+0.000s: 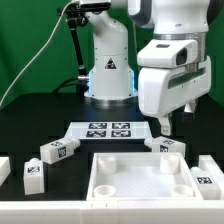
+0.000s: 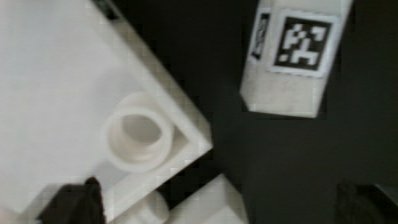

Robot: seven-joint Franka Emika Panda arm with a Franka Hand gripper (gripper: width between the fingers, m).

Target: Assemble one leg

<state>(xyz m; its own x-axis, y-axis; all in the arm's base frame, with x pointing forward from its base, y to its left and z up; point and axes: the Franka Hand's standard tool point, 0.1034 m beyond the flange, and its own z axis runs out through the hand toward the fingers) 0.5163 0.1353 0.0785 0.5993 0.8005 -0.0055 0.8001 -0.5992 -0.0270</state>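
White leg (image 1: 168, 148) lies on the black table just beside a corner of the large square piece (image 1: 140, 178), not touching it. I read the gripper (image 1: 162, 126) hanging near it, fingers (image 2: 71, 203) spread and empty. The leg lies outside their gap.

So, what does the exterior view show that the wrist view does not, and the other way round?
Exterior view only: the marker board, the arm, other legs. Wrist view only: the dark gap that parts the leg from the square piece, seen from above. Both: that leg, one corner socket, the open tool.
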